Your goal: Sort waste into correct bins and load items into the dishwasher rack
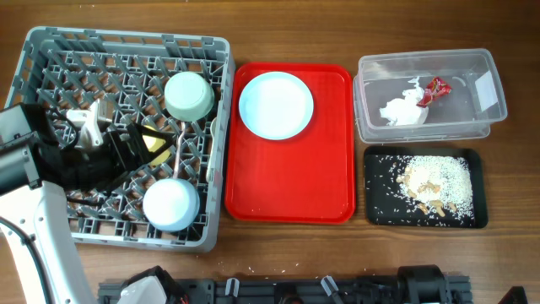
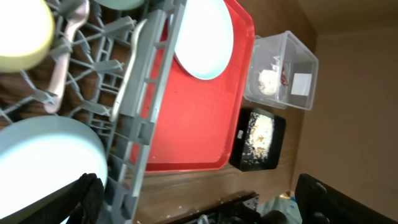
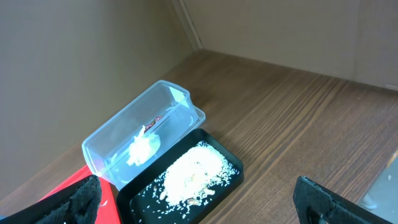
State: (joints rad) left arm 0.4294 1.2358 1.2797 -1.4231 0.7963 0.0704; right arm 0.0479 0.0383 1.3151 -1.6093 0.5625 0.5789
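From above, the left jaws hang over the grey rack (image 1: 216,152), beside the green bowl (image 1: 188,95). The blue plate (image 1: 276,104) lies on the red tray (image 1: 287,177). The left wrist view shows those jaws wide apart. The right wrist view shows the right jaws apart too, near the clear tub (image 3: 169,104) and the crumbs (image 3: 196,171).

No writing, number or brand can be read in any view. The white label (image 1: 484,87) on the clear tub (image 1: 371,127), at the upper right of the overhead view, looks blank. The print on the red snack wrapper (image 1: 439,86) inside that tub is too small to make out.
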